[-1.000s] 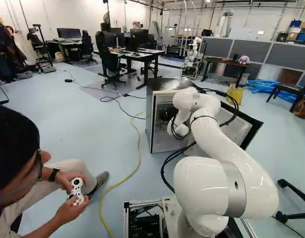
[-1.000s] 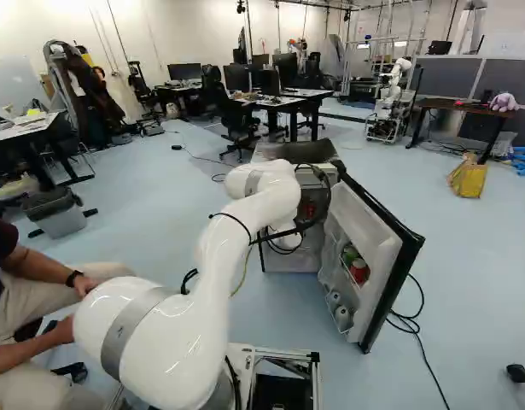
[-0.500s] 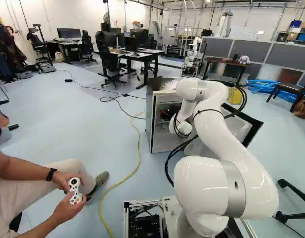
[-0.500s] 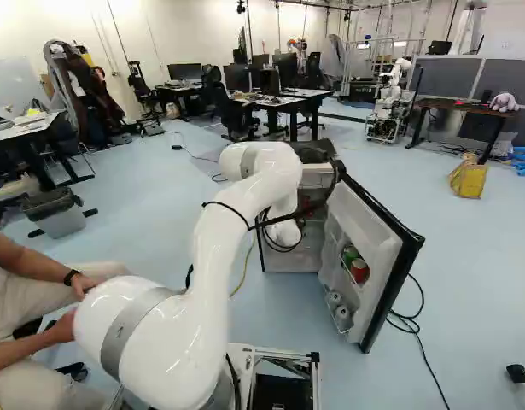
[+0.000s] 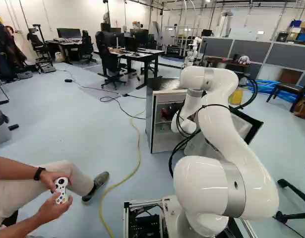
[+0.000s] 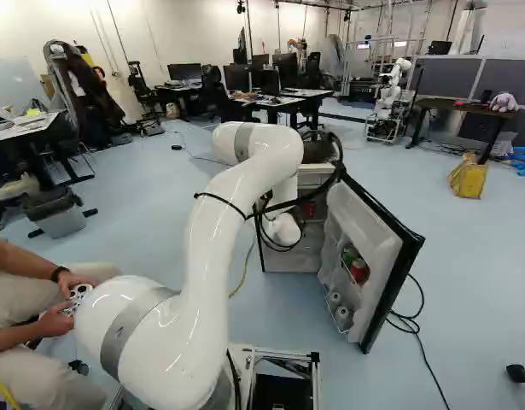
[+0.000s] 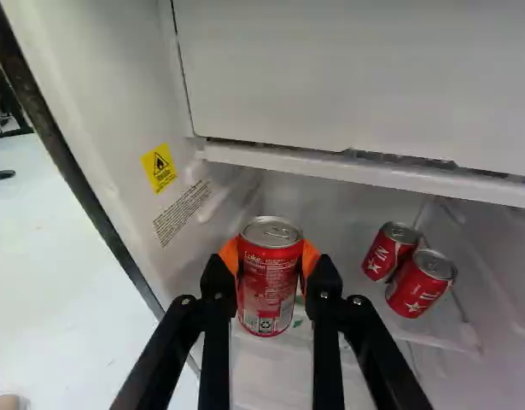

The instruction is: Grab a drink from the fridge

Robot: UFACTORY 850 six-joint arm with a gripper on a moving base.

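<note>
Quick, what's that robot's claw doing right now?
Gripper: closed on a red drink can, one orange pad on each side.

Mid-frame in the left base view, the arm (image 5: pixel 236 144) covers part of the refrigerator (image 5: pixel 150 121) and its door (image 5: pixel 255 128); the left edge crops the waste bin (image 5: pixel 0 135). Right of centre in the right base view, the red drink container (image 6: pixel 359 272) is too small to identify. In the wrist view, a held soda can (image 7: pixel 269 278) partly hides the orange pads (image 7: pixel 230 254); the fine print on the text label (image 7: pixel 181 212) is unreadable.
</note>
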